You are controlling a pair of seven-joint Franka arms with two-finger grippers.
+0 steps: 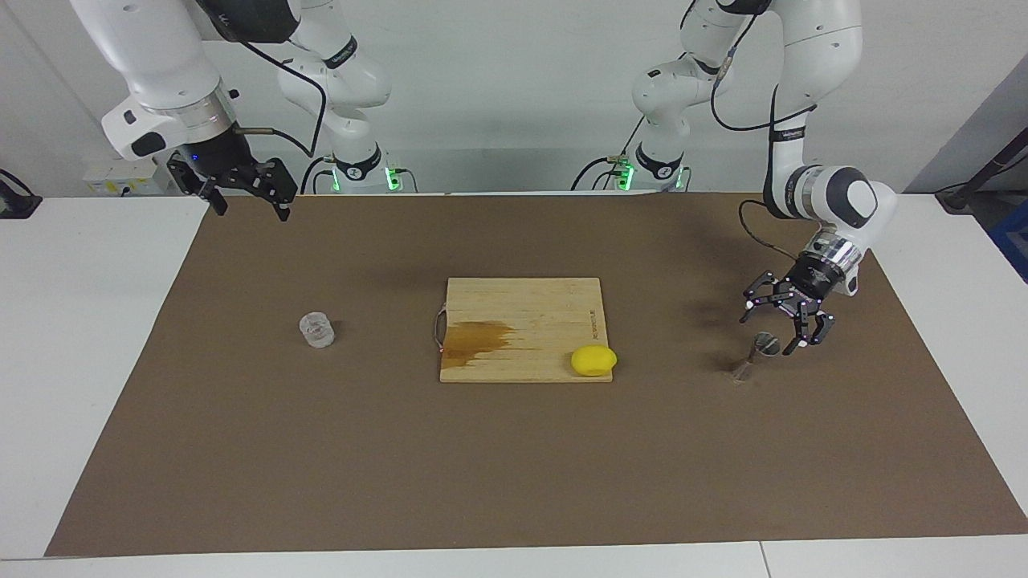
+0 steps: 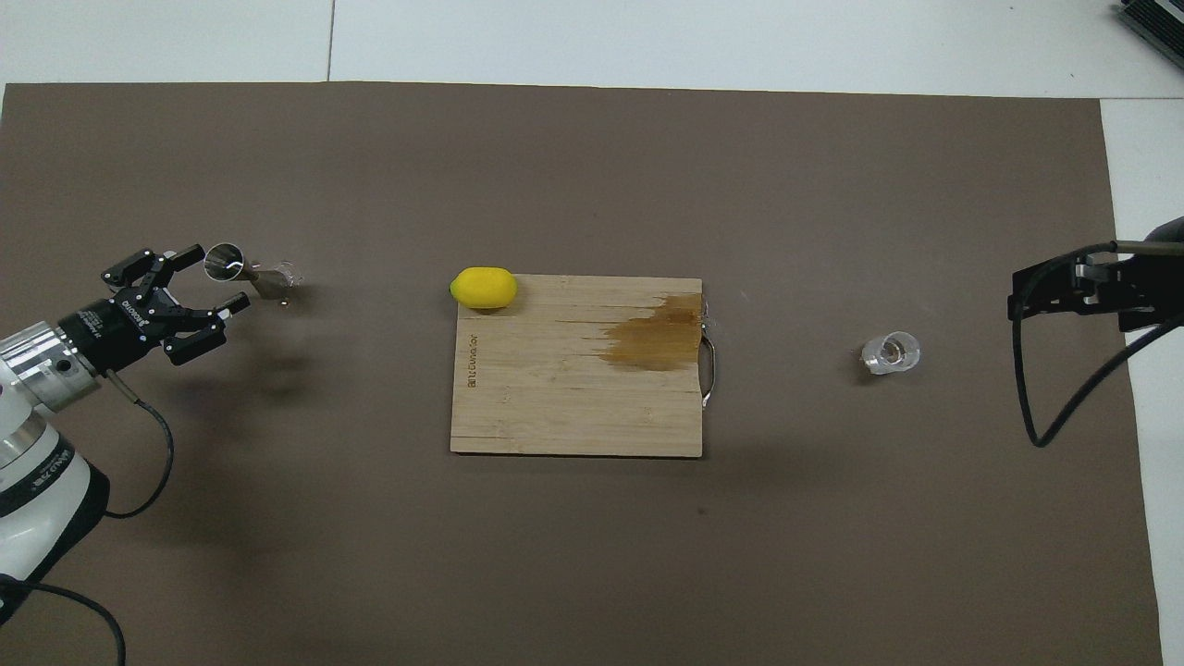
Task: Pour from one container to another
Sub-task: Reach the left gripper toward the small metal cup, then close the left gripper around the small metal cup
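I am bringing my left claw point(image 1: 771, 327), fingers spread, around the jigger point(image 1: 753, 358) at right of the frame; it is light, slippery, so its narrow waist suits. The tumbler point(image 1: 316, 329) is standing at left; my right claw point(image 1: 247, 201) is waiting released, upper left.

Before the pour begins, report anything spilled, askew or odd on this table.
A brown stain marks the cutting board at its handle end, like dried spill. A lemon overhangs the board's corner. The jigger and glass tumbler stand upright.
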